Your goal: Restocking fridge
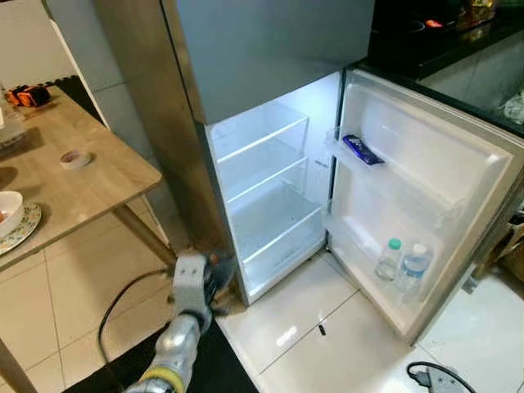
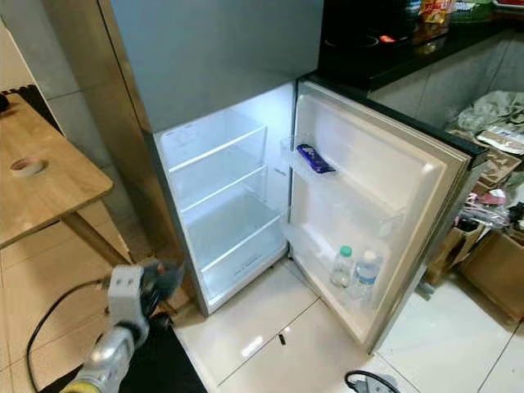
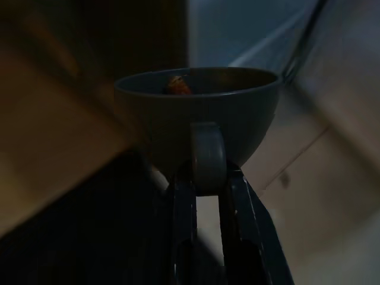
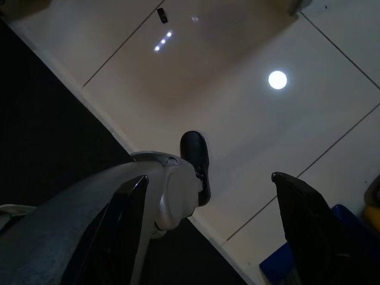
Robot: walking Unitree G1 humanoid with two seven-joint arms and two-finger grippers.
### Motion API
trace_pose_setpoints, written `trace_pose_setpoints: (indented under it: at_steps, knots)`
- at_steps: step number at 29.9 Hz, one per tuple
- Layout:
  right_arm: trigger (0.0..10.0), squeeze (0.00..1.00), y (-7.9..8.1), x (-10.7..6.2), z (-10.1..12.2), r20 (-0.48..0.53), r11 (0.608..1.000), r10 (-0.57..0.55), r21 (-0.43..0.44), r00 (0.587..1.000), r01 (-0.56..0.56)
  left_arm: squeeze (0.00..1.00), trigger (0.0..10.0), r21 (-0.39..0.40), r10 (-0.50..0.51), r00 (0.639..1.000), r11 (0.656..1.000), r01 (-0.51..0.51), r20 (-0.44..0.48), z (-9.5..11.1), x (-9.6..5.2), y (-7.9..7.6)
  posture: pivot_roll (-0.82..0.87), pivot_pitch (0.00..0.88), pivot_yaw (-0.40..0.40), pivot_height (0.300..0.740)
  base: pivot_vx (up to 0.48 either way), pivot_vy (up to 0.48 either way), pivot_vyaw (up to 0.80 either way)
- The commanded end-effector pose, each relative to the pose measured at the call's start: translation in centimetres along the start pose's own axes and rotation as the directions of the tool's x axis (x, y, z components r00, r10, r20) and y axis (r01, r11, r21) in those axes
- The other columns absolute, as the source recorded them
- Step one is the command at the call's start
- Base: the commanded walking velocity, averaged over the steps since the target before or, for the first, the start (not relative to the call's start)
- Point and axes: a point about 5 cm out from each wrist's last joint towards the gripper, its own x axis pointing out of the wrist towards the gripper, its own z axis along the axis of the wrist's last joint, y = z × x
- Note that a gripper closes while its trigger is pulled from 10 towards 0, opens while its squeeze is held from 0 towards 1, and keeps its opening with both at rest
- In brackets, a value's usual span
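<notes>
A: Where is the thing being stocked?
B: The left gripper [image 3: 205, 178] is clamped on the handle of a small grey cup [image 3: 199, 122], with something orange-red [image 3: 176, 86] inside it. In the head views that arm is low, by the bottom left corner of the open fridge [image 1: 270, 205].
A: And the other arm?
B: The right gripper [image 4: 205, 196] hangs idle over the tiled floor [image 4: 267, 130], fingers spread wide with nothing between them.
A: So which step is this?
B: I'd judge it the carry-in: the cup is held but not yet inside. The shelves [image 1: 274, 217] look bare; the door holds a blue packet [image 1: 361, 150] and two water bottles [image 1: 403, 262].
A: Next move?
B: Probably lifting the cup level to a shelf and keeping it upright, clear of the cabinet edge.
</notes>
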Motion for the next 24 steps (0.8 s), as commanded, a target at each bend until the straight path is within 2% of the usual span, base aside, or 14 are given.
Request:
trace_pose_setpoints:
  at_steps: [1,4,12,19,24]
  knots:
    - [10.0,0.00,0.6,0.1,-0.5,-0.031,1.000,0.013,-0.009,0.999,-0.014,0.00,10.0,0.039,0.079,0.993,0.996,-0.076,-0.088,-1.9,-1.0,1.9,-0.16,0.000,0.064,0.740,0.000,0.000,0.00]
    - [10.0,0.00,0.9,0.1,-0.7,-0.037,1.000,0.019,-0.010,0.999,-0.020,0.00,10.0,0.066,0.175,0.966,0.984,-0.166,-0.188,-4.7,-2.8,3.6,-0.16,0.000,0.068,0.740,0.000,0.000,0.00]
    - [10.0,0.00,1.2,0.1,-1.0,-0.046,1.000,0.027,-0.016,0.999,-0.027,0.00,10.0,0.100,0.248,0.932,0.968,-0.229,-0.266,-6.9,-4.4,4.8,-0.16,0.000,0.071,0.740,0.000,0.000,0.00]
    - [10.0,0.00,1.5,0.1,-1.0,-0.047,0.999,0.034,-0.020,0.998,-0.035,0.00,10.0,0.129,0.252,0.931,0.966,-0.225,-0.264,-6.7,-4.2,4.6,-0.16,0.000,0.073,0.740,0.000,0.000,0.00]
    - [10.0,0.00,1.5,0.2,-0.8,-0.044,0.999,0.032,-0.024,0.999,-0.033,0.00,10.0,0.145,0.236,0.937,0.968,-0.204,-0.258,-6.3,-3.8,4.2,-0.16,0.000,0.077,0.740,0.000,-0.334,0.00]
